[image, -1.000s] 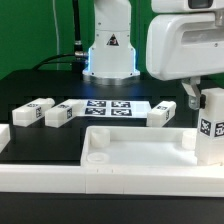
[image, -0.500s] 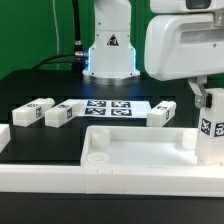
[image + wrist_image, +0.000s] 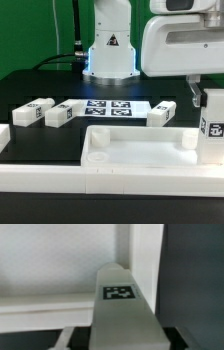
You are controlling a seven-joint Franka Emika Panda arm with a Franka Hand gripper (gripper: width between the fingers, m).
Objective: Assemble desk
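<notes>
The desk top (image 3: pixel 135 132), a white rimmed tray, lies at the front of the black table. One white tagged leg (image 3: pixel 212 128) stands upright at the tray's corner on the exterior view's right. My gripper (image 3: pixel 208 100) comes down on it from above and is shut on the leg. In the wrist view the leg (image 3: pixel 125 308) runs straight out from between the jaws, tag facing the camera, with the tray's rim (image 3: pixel 60 300) behind it. Three more legs (image 3: pixel 32 111), (image 3: pixel 62 114), (image 3: pixel 163 112) lie loose behind the tray.
The marker board (image 3: pixel 108 107) lies flat between the loose legs. The arm's base (image 3: pixel 110 55) stands at the back. A long white rail (image 3: pixel 50 180) runs along the table's front edge. Black table (image 3: pixel 195 274) shows beside the tray's corner.
The jaws have closed in on the upright leg. The wrist housing has turned in place.
</notes>
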